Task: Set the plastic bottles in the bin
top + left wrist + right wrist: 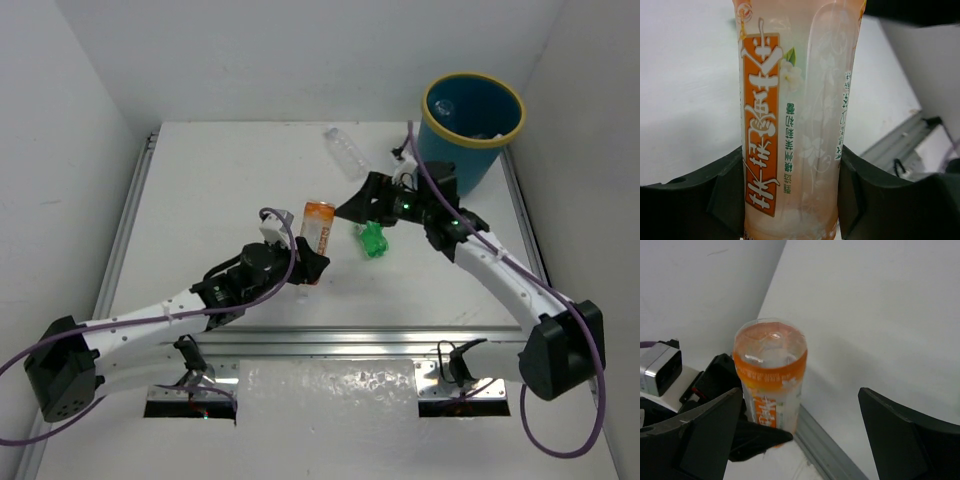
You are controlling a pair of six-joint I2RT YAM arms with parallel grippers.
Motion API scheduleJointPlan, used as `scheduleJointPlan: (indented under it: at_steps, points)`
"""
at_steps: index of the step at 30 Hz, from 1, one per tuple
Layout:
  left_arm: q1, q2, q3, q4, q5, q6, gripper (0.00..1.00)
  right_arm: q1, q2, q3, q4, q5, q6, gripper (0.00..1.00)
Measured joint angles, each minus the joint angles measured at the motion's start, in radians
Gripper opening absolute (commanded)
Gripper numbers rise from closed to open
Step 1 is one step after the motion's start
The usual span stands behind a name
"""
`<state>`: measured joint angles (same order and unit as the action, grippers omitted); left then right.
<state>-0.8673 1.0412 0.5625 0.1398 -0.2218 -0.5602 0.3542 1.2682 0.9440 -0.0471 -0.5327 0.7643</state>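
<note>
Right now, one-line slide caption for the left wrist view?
Left hand closed on an orange-labelled translucent plastic bottle, black fingers pressing both sides, white table behind.

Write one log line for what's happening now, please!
left pincer: shut on orange bottle | right pincer: open, empty | green bottle, clear bottle: on table | bin: far right corner

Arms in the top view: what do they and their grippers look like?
The left arm and right arm match: white links, black joint housings, and a purple cable looping along each. The left gripper and right gripper have broad matte-black fingers. A green light glows at the right wrist.
</note>
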Motion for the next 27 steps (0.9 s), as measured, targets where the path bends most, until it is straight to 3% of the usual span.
scheduleJointPlan:
  at_steps: [6, 8, 9, 10, 11, 12, 14, 15, 21, 27]
  points:
    - [0.003, -0.019, -0.006, 0.107, 0.126, 0.071, 0.13, 0.124, 0.035, 0.000, 0.094, -0.015, 0.053, 0.99]
    - [0.003, -0.022, -0.005, 0.119, 0.151, 0.083, 0.18, 0.149, 0.039, 0.000, 0.129, -0.018, 0.072, 0.96]
    - [0.003, -0.023, -0.005, 0.126, 0.162, 0.087, 0.27, 0.159, 0.042, 0.000, 0.147, -0.019, 0.080, 0.89]
    - [0.003, -0.024, -0.003, 0.128, 0.168, 0.090, 0.34, 0.167, 0.045, -0.001, 0.162, -0.021, 0.087, 0.65]
    - [0.003, -0.025, 0.001, 0.128, 0.174, 0.093, 0.58, 0.176, 0.050, -0.003, 0.182, -0.024, 0.090, 0.46]
    - [0.003, -0.025, 0.006, 0.126, 0.179, 0.095, 0.71, 0.181, 0.054, -0.005, 0.196, -0.018, 0.096, 0.27]
    - [0.004, -0.024, 0.023, 0.119, 0.177, 0.106, 0.86, 0.180, 0.060, -0.009, 0.219, -0.022, 0.114, 0.00]
    - [0.004, -0.022, 0.037, 0.111, 0.173, 0.107, 0.98, 0.181, 0.063, -0.010, 0.219, -0.023, 0.120, 0.00]
    - [0.004, -0.001, 0.224, -0.090, -0.004, 0.068, 1.00, 0.127, 0.068, 0.080, 0.055, 0.084, 0.064, 0.00]
    - [0.013, -0.027, 0.413, -0.496, -0.338, -0.086, 1.00, -0.162, 0.193, 0.528, -0.151, 0.432, -0.064, 0.00]
